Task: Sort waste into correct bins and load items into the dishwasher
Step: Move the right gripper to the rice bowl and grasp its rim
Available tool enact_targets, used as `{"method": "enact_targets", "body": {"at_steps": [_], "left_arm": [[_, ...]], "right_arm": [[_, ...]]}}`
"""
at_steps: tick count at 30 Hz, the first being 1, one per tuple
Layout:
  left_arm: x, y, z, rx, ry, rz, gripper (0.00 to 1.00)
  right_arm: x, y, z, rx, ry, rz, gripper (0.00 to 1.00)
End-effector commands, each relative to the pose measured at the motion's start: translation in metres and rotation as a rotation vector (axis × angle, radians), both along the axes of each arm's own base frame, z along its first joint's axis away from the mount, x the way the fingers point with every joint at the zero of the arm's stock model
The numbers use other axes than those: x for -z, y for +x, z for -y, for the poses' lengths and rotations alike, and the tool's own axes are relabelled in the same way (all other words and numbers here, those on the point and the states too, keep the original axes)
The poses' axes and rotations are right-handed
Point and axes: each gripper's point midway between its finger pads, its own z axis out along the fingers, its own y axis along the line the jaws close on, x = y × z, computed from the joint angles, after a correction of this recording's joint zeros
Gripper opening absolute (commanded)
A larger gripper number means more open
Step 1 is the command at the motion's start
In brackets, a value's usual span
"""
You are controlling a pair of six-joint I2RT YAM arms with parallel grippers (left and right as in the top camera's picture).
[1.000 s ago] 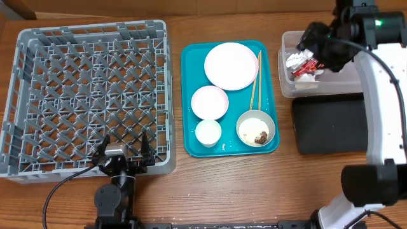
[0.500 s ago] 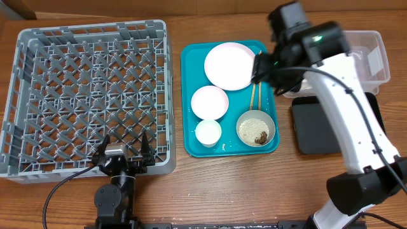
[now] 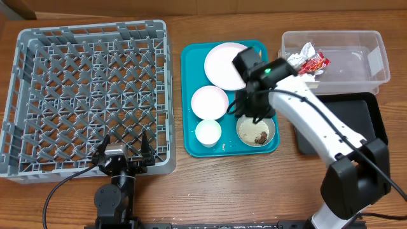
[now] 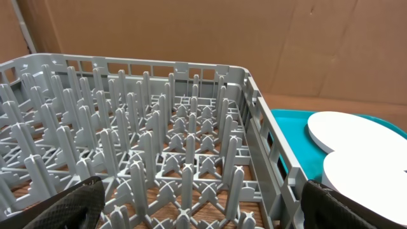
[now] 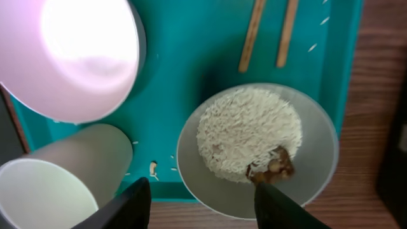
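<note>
My right gripper (image 3: 253, 116) hangs open over the rice bowl (image 3: 257, 131) on the teal tray. In the right wrist view its fingers straddle the bowl's (image 5: 254, 149) near left rim, holding nothing. The bowl holds white rice (image 5: 245, 130) and a brown lump (image 5: 273, 166). Chopsticks (image 5: 251, 35) lie beyond it. The red-and-silver wrapper (image 3: 308, 63) lies in the clear tub (image 3: 350, 60). The black tray (image 3: 343, 127) sits in front of the tub. My left gripper (image 3: 124, 152) rests open at the front edge of the grey dish rack (image 3: 95, 25), holding nothing.
On the teal tray (image 3: 191, 63) stand a large plate (image 3: 219, 63), a small pink plate (image 3: 210, 102) and a small cup (image 3: 208, 131). A few rice grains (image 5: 152, 168) lie on the tray by the cup (image 5: 57, 178). The left wrist view shows the rack's pegs (image 4: 165, 146).
My right arm swung left from the clear tub, leaving the wrapper there, and now hangs above the rice bowl. Its jaws have narrowed somewhat. The left arm has not moved.
</note>
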Motion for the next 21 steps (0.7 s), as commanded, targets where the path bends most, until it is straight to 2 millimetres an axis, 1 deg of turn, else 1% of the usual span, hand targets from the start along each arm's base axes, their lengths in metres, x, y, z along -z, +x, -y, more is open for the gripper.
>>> {"method": "enact_targets", "body": {"at_steps": [1, 3, 7, 15, 21], "left_arm": [[-0.001, 0.000, -0.001, 0.001, 0.026, 0.007, 1.00], [-0.001, 0.000, -0.001, 0.001, 0.026, 0.007, 1.00], [-0.001, 0.000, -0.001, 0.001, 0.026, 0.007, 1.00], [-0.001, 0.000, -0.001, 0.001, 0.026, 0.007, 1.00], [-0.001, 0.000, -0.001, 0.001, 0.026, 0.007, 1.00]], "right_arm": [[0.019, -0.014, -0.006, -0.096, -0.020, -0.019, 0.52], [0.029, -0.020, -0.010, -0.144, -0.025, -0.022, 0.52], [0.042, -0.028, -0.014, -0.183, -0.033, -0.025, 0.51], [0.063, -0.033, -0.015, -0.196, -0.019, -0.022, 0.41], [0.067, -0.033, -0.018, -0.198, 0.002, -0.020, 0.32]]}}
